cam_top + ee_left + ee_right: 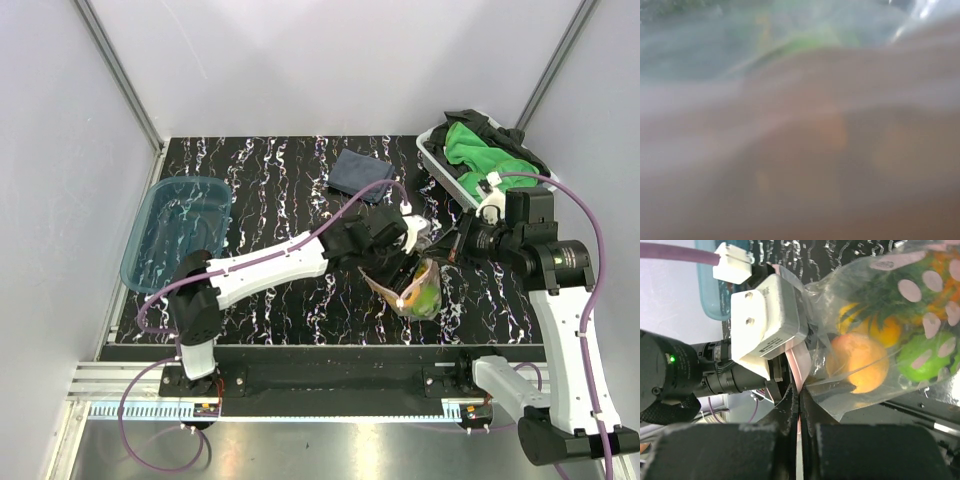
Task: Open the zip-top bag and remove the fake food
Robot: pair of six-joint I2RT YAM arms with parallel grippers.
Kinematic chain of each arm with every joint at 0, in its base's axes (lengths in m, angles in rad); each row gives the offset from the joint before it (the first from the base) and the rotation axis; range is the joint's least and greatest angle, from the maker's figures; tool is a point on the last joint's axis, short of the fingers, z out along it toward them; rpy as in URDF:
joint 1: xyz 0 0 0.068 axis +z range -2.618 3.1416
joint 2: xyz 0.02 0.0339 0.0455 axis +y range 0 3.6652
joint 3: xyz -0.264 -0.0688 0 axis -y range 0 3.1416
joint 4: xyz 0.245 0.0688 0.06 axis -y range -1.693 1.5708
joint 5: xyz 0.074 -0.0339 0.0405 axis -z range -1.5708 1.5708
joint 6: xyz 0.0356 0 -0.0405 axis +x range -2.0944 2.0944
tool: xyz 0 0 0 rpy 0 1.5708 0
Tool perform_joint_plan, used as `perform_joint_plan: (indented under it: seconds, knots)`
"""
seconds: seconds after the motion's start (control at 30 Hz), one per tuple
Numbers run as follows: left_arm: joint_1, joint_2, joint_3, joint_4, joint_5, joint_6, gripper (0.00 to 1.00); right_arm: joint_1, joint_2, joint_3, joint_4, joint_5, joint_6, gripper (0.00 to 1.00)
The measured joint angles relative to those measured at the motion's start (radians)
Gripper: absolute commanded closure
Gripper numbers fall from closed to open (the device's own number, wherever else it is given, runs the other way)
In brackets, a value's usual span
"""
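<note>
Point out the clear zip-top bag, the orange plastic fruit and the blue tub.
clear crinkly plastic zip-top bag (pixel 885 264): right wrist view, upper wall.
round orange plastic fruit (pixel 860 362): right wrist view, its middle.
translucent blue plastic tub (pixel 185 181): top external view, far rim.

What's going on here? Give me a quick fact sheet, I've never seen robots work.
bag: zip-top bag, between both hands
contents: fake food inside: orange pieces, green ball, leafy piece
right hand: shut on the bag's pink strip
left hand: at the bag's mouth, grip unclear
nearby: blue tub, dark cloth, basket of green cloths
</note>
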Motion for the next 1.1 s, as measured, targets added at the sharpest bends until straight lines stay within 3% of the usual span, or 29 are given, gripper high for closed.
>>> perform_joint_plan:
  seconds: [0.23,0.53,0.9,1.1]
  knots:
    - [0.019,-0.071,0.000,-0.065,0.009,0.015,1.00,0.015,-0.016,-0.006,0.045,-0.035,-0.006,1.00]
    - [0.124,-0.287,0.047,0.021,0.061,0.003,1.00,0.010,0.017,-0.044,0.019,0.004,-0.013,1.00]
    - [0.131,-0.254,0.091,0.072,0.098,-0.066,1.00,0.010,0.008,-0.042,-0.004,0.038,-0.015,1.00]
    - [0.227,-0.309,0.084,0.087,0.077,-0.093,1.00,0.010,0.008,0.021,-0.045,0.119,-0.021,1.00]
